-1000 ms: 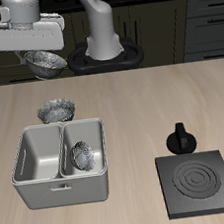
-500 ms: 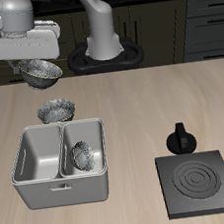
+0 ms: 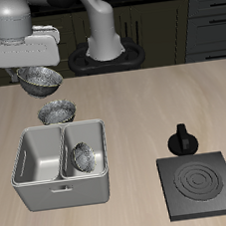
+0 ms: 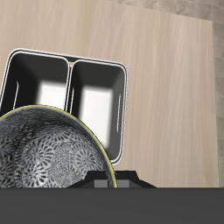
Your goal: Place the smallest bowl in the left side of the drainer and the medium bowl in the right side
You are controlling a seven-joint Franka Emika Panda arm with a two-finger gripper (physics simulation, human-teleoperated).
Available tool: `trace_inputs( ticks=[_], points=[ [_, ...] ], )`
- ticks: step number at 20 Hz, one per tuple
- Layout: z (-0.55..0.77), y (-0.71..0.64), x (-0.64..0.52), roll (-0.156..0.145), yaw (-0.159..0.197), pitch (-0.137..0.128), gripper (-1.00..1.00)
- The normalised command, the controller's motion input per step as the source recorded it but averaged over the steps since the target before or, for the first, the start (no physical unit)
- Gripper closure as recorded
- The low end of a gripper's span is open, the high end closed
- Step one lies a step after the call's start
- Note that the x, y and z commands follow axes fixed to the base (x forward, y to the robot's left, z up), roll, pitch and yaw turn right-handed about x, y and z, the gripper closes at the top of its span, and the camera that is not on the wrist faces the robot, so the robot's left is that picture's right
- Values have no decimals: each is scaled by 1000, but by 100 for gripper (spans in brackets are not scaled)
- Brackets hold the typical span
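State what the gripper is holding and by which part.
A metal bowl, held in the air above the drainer, gripped by its rim in the jaws.

We see a glossy metal bowl [image 3: 40, 80] with a mottled dark inside above a matt, pale wood-grain table [image 3: 145, 111]. The drainer [image 3: 59, 167] looks like smooth grey metal, the stove plate [image 3: 201, 184] matt black.

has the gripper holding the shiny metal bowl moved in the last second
Yes. The gripper, shut on a shiny silver-grey metal bowl, has come down toward the grey two-compartment metal drainer in the exterior view.
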Motion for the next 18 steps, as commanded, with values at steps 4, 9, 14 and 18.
trace_inputs(
  ticks=[4,9,14,18],
  points=[
    [-57,-127,186,-38,-19,7,100],
    [-124,-228,96,-41,6,12,100],
    [-260,-193,26,-36,0,25,100],
    [-259,-81,-35,-26,-4,20,100]
  ],
)
